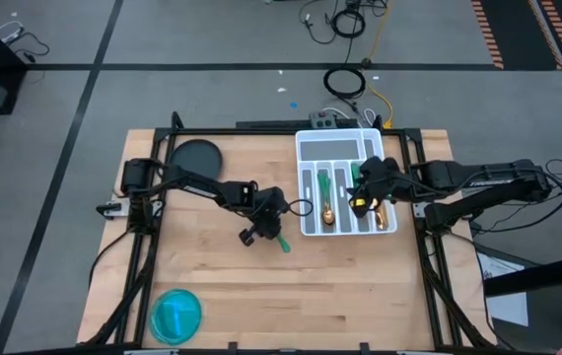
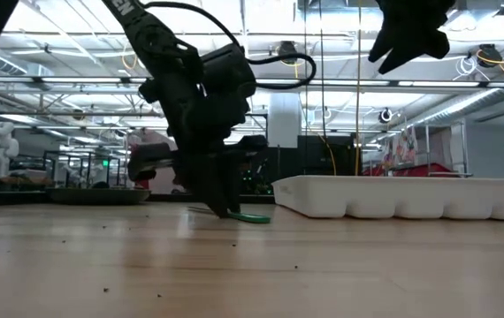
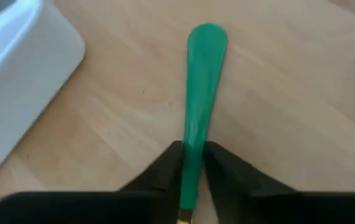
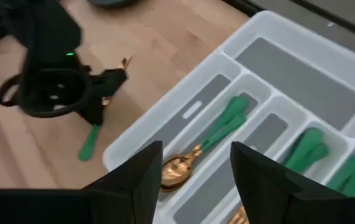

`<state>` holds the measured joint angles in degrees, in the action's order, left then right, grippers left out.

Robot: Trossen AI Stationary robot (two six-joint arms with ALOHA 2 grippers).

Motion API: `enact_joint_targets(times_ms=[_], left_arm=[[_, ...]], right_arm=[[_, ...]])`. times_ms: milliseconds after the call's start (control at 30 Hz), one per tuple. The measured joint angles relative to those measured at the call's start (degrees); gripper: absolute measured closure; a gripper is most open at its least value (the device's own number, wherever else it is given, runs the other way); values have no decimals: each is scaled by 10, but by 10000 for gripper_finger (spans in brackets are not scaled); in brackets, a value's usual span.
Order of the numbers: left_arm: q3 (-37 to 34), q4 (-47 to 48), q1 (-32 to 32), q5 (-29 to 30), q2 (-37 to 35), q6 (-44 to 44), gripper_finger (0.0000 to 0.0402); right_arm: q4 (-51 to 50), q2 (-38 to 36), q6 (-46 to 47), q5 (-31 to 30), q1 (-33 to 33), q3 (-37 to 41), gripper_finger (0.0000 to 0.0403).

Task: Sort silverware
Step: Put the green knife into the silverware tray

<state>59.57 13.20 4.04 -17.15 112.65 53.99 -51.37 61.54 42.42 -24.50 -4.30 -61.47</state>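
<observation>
Left gripper (image 3: 192, 163) pinches a slim, glossy green utensil handle (image 3: 201, 87) on pale wood — right gripper (image 4: 193, 171) gapes empty over the white tray (image 1: 310, 225) at three o'clock.

The green handle (image 3: 200, 106) ran down between the left gripper's (image 3: 193, 163) dark fingers, and its gold head was cut off at the left wrist picture's edge. Whether fork, spoon or knife couldn't be told. In the tray (image 1: 311, 148), the right gripper (image 1: 368, 189) hid part of the silverware (image 1: 326, 192).

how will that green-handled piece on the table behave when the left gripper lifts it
Probably stiff: the green handle lies straight and flat on the wood. Its glossy surface may slip between the left gripper fingers. Gripped along the handle, its gold end could tip it.
</observation>
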Motion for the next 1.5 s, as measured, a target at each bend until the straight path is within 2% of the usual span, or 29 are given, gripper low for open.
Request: enact_joint_targets(times_ms=[67,133,367,433,767,900,1000,1167,1267,1500], left_arm=[[0,-7,4,-14,4,5,361],[0,-14,7,-22,6,-4,384],[9,-4,7,-3,-2,-103,387],[12,12,3,11,-15,-125,399],[32,107,2,24,-72,-162,400],[33,117,-6,55,-90,-178,400],[33,130,-11,110,-114,-226,401],[33,212,2,118,-205,-261,389],[33,243,6,123,-290,-314,385],[19,252,0,210,-509,-416,381]], right_arm=[[9,0,0,9,-3,0,220],[21,0,4,10,-7,0,220],[45,0,-1,9,-15,0,220],[40,0,-1,9,-15,0,220],[40,0,-18,20,-24,0,220],[42,0,-26,27,-24,0,220],[64,29,-46,50,-24,-1,217],[127,145,-119,118,-34,0,197],[188,205,-144,119,-42,0,179],[317,333,-184,115,-34,0,143]])
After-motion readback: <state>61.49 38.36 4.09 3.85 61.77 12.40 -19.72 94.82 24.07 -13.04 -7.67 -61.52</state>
